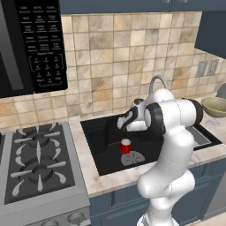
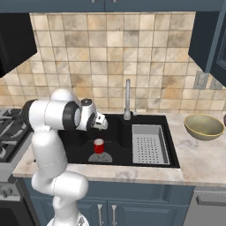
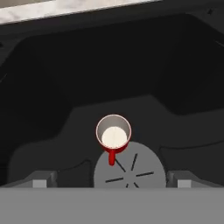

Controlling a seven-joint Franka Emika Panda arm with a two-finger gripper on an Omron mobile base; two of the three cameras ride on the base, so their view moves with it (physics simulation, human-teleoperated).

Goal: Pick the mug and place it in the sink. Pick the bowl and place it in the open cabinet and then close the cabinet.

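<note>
The mug (image 2: 99, 146) stands upright on the floor of the sink (image 2: 84, 137), at the edge of the round grey drain (image 2: 100, 157), its handle turned toward the drain in the hand view. The gripper (image 3: 112, 181) hangs above it with its jaws spread wide and nothing between them, so the first half of the job looks done.

What could go wrong from here, as I judge it: the hand sits low over the basin, and if the arm swings right toward the bowl (image 2: 204, 126) before lifting, a finger or the wrist could clip the mug's rim and tip it, or knock the chrome faucet (image 2: 127, 99) (which rises just behind the hand). The bowl is wide and shallow, so a pinch on its rim could slip or tilt on the way up. The open cabinet (image 2: 208, 37) hangs high on the right, and a door edge left in the arm's path could catch the bowl.

The counter (image 2: 198, 152) is pale marble, the bowl resting on it to the right of the sink, well apart from the mug. A grey perforated tray (image 2: 149, 143) fills the sink's right part. A gas stove (image 1: 37, 161) lies to the left, a black microwave (image 1: 26, 44) above it, and tan tiles cover the far wall.
</note>
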